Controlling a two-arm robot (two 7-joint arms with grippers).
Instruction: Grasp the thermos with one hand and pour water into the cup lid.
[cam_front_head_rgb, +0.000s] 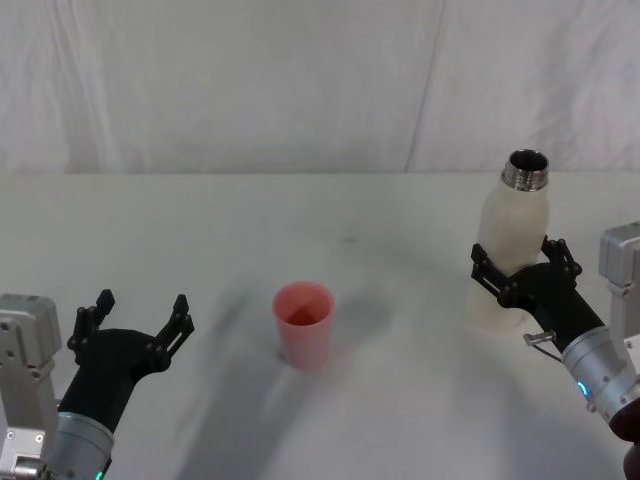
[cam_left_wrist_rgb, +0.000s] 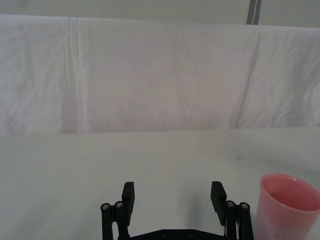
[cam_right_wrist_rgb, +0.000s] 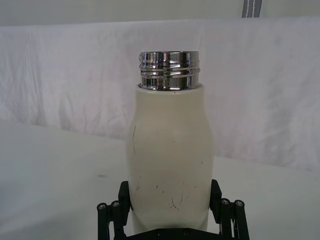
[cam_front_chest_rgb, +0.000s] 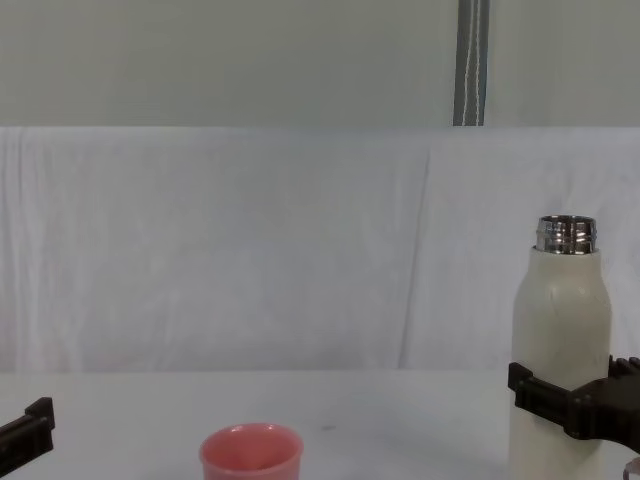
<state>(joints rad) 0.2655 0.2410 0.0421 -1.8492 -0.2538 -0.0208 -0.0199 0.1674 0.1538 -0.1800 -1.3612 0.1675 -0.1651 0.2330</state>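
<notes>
In the head view, the thermos (cam_front_head_rgb: 512, 240) stands upright on the white table (cam_front_head_rgb: 300, 230) at about 3 o'clock from the cup lid (cam_front_head_rgb: 304, 322), well apart from it, its steel neck open at the top. The right gripper (cam_front_head_rgb: 523, 270) comes in from 5 o'clock and has its black fingers closed around the lower body of the bottle, one on each side. The left gripper (cam_front_head_rgb: 140, 322) sits at about 9 o'clock from the cup lid, near the table's front edge, its fingers spread wide with nothing between them. In the left wrist view, the left gripper (cam_left_wrist_rgb: 173, 196) shows its two fingertips far apart over bare table, and the pink cup lid (cam_left_wrist_rgb: 288, 205) stands just beside it, upright. In the right wrist view, the thermos (cam_right_wrist_rgb: 170, 155) stands upright between the fingers of the right gripper (cam_right_wrist_rgb: 170, 200), which press against both of its sides. In the chest view, the thermos (cam_front_chest_rgb: 560, 340) rises at 3 o'clock from the cup lid (cam_front_chest_rgb: 251, 453), and the right gripper (cam_front_chest_rgb: 572, 408) clasps it low on its body.
</notes>
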